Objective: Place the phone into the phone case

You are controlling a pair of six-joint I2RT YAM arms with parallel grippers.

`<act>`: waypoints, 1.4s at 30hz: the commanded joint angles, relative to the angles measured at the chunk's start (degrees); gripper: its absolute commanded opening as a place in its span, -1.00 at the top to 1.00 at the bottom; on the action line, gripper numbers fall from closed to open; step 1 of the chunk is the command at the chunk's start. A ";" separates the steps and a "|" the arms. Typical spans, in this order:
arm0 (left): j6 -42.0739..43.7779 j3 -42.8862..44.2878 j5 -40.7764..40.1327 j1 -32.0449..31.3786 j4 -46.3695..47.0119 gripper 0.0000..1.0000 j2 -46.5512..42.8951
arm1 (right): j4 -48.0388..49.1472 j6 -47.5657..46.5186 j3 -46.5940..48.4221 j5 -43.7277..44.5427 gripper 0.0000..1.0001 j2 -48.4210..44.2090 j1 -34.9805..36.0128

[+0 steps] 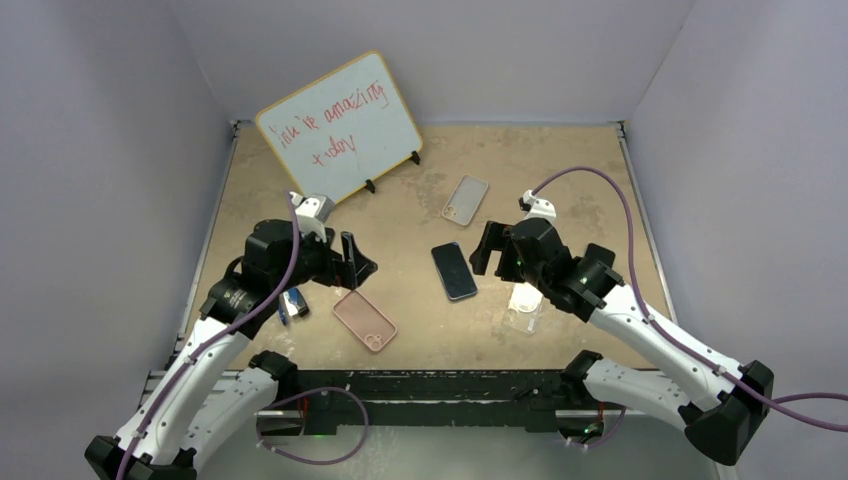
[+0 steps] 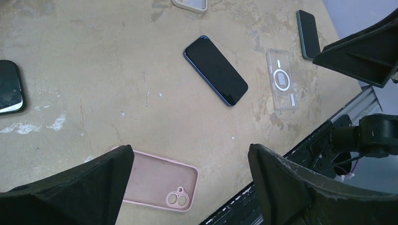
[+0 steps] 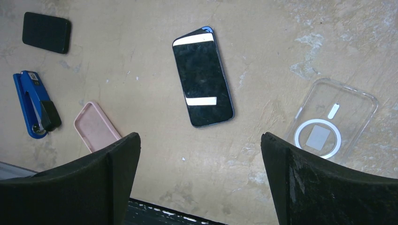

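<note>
A dark phone point(image 1: 454, 270) lies face up in the middle of the table; it also shows in the left wrist view point(image 2: 216, 70) and the right wrist view point(image 3: 202, 89). A pink case point(image 1: 365, 320) lies open side up near the front, left of the phone point(image 2: 162, 180) point(image 3: 96, 126). A clear case point(image 1: 523, 305) with a white ring lies to the phone's right point(image 2: 283, 78) point(image 3: 331, 122). A beige case point(image 1: 465, 199) lies behind the phone. My left gripper point(image 1: 358, 262) point(image 2: 190, 154) hovers open above the pink case. My right gripper point(image 1: 488, 255) point(image 3: 201, 140) hovers open right of the phone. Both are empty.
A whiteboard point(image 1: 338, 128) with red writing stands at the back left. A blue stapler point(image 1: 292, 303) point(image 3: 35, 105) lies by the left arm, with a black flat object point(image 3: 47, 32) point(image 2: 9, 93) near it. A second dark phone point(image 2: 308, 34) lies beyond the clear case.
</note>
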 commanded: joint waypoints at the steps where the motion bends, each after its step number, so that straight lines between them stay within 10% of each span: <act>1: 1.16 0.01 -1.12 0.35 0.29 -0.95 -0.63 | 0.94 0.79 0.52 0.56 -0.98 -0.10 -0.08; 24: -0.51 -1.00 -8.91 0.35 -1.05 -0.95 -2.43 | 10.49 -9.98 2.61 -7.28 -0.72 19.42 -0.06; 42: -0.77 -1.10 -9.88 0.26 -1.39 -0.93 -4.71 | 12.39 -16.72 8.54 -9.14 -0.91 37.67 -0.09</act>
